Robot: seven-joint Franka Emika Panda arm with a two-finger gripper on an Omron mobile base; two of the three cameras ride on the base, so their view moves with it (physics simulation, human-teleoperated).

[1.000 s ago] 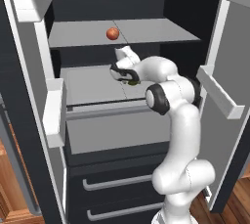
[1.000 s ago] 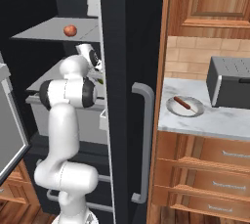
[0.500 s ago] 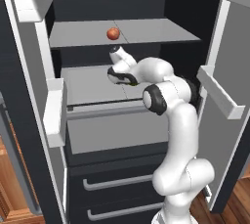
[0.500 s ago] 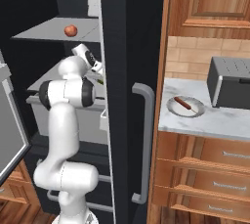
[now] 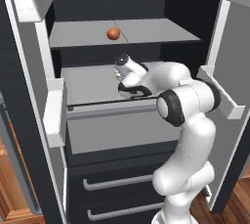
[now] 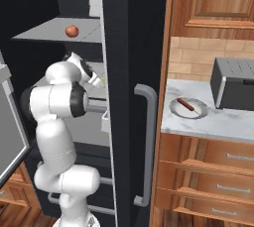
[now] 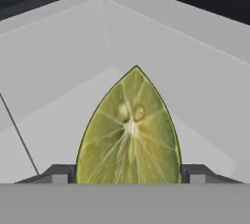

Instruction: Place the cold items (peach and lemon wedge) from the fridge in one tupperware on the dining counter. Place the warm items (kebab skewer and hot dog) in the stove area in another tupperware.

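The lemon wedge (image 7: 128, 135), cut face toward the camera, stands between my fingertips (image 7: 58, 174), and my gripper (image 7: 128, 178) is shut on it above the grey fridge shelf (image 7: 58, 71). From the right base view a yellow-green bit of the lemon wedge (image 6: 102, 80) shows at the hand, inside the fridge. The peach (image 5: 113, 33) lies on the upper shelf (image 5: 151, 32), above and behind my hand; the peach (image 6: 72, 30) also appears from the right side. A hot dog (image 6: 186, 105) rests on a plate (image 6: 174, 109) on the counter.
Both fridge doors stand open; the right door (image 6: 131, 97), with its grey handle, stands between the arm and the counter. Door bins (image 5: 53, 115) flank the opening. A dark toaster (image 6: 233, 83) stands on the marble counter (image 6: 218, 127). Drawers (image 5: 117, 184) sit below the shelves.
The jaws have shut on the lemon wedge. The hand has risen a little off the middle shelf with it.
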